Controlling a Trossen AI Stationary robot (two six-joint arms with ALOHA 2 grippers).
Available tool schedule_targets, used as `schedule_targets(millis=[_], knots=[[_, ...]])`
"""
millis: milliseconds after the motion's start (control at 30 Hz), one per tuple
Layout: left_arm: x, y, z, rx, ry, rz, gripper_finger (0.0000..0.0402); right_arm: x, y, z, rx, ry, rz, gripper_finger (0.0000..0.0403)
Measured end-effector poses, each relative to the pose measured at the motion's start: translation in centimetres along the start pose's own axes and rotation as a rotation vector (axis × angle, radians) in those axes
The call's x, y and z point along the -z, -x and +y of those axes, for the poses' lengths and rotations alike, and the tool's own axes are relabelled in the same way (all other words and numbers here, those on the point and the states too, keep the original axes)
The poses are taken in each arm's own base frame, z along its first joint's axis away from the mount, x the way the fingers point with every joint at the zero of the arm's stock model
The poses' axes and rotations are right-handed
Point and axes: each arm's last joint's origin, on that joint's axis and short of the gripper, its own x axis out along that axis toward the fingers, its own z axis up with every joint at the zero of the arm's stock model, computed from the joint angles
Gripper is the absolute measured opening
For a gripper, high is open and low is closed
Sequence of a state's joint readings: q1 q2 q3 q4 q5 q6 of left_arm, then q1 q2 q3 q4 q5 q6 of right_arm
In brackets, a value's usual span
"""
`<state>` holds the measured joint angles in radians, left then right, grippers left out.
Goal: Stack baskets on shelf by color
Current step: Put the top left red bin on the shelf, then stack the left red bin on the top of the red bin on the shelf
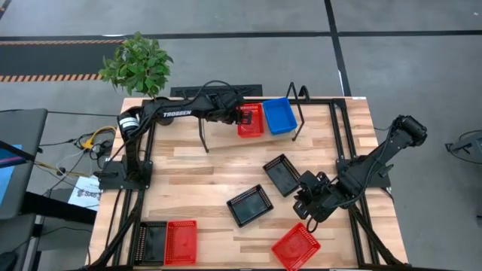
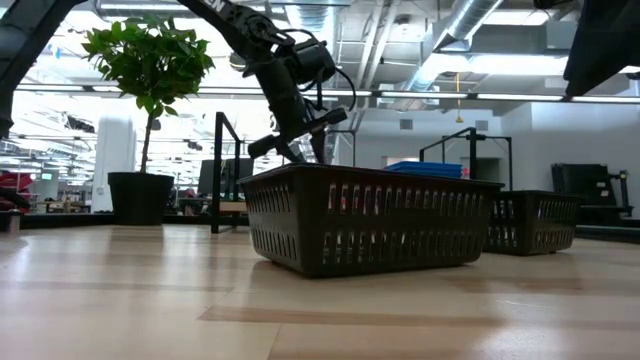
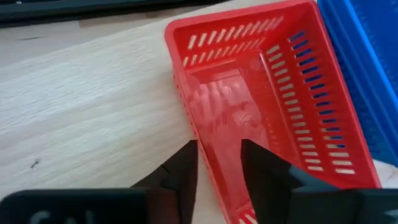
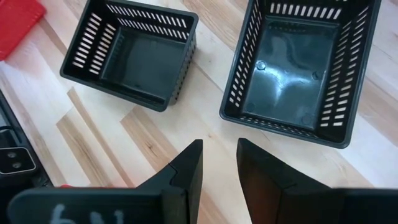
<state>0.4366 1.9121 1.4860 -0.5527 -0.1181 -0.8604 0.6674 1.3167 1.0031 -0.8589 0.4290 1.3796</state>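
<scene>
A: Wooden surface has bare room in the middle; the shelf at its far edge holds a red basket touching a blue basket.

B: Left gripper straddles the red basket's wall, jaws loosened. Right gripper hangs released, just short of two black baskets.

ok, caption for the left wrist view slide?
Left gripper straddles the wall of a red basket on the shelf, beside a blue basket.
</scene>
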Motion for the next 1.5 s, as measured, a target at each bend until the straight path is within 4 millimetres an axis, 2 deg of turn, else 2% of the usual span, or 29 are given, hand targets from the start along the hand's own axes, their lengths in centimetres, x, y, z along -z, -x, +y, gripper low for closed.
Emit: schedule_targets(millis=[100, 200, 333, 467, 600, 767, 900, 1000, 1133, 1200, 1333, 1500], knots=[[0.0, 0.1, -0.1, 0.034, -0.059, 0.036, 0.0137, 0.0, 0.0, 0.0, 0.000, 0.003, 0.000, 0.0122], [-0.1, 1.4, -0.3, 0.048, -0.146, 0.077, 0.0157, 0.0, 0.0, 0.0, -0.001, 0.015, 0.000, 0.0122], [-0.6, 4.7, -0.3, 0.019, -0.266, 0.118, 0.0170, 0.0, 0.0, 0.0, -0.001, 0.016, 0.000, 0.0122], [0.4, 9.1, -0.2, 0.033, -0.450, 0.254, 0.0170, 0.0, 0.0, 0.0, 0.000, 0.018, 0.000, 0.0122], [3.5, 14.1, 0.2, 0.056, -0.687, 0.435, 0.0169, 0.0, 0.0, 0.0, 0.000, 0.018, -0.005, 0.0122], [8.3, 19.9, 0.0, -0.020, -0.846, 0.441, 0.0168, 0.0, 0.0, 0.1, -0.007, 0.014, -0.009, 0.0122], [12.6, 23.3, -0.9, 0.033, -0.980, 0.394, 0.0168, -0.1, 0.0, 0.1, -0.004, 0.014, -0.020, 0.0122], [15.9, 25.1, -1.3, 0.065, -1.091, 0.385, 0.0168, -0.1, 0.0, 0.1, -0.004, 0.014, -0.020, 0.0122], [19.6, 26.6, -1.5, 0.111, -1.200, 0.397, 0.0168, -0.1, 0.0, 0.1, -0.005, 0.014, -0.020, 0.0122], [21.2, 26.5, -1.5, 0.128, -1.233, 0.390, 0.0168, -0.1, 0.0, 0.1, -0.005, 0.014, -0.020, 0.0122], [24.0, 25.2, -0.3, 0.082, -1.245, 0.474, 0.0168, -0.1, 0.0, 0.1, -0.006, 0.013, -0.020, 0.0122], [27.2, 22.1, 1.6, 0.075, -1.287, 0.587, 0.0168, -0.1, 0.0, 0.1, -0.006, 0.014, -0.020, 0.0122]])
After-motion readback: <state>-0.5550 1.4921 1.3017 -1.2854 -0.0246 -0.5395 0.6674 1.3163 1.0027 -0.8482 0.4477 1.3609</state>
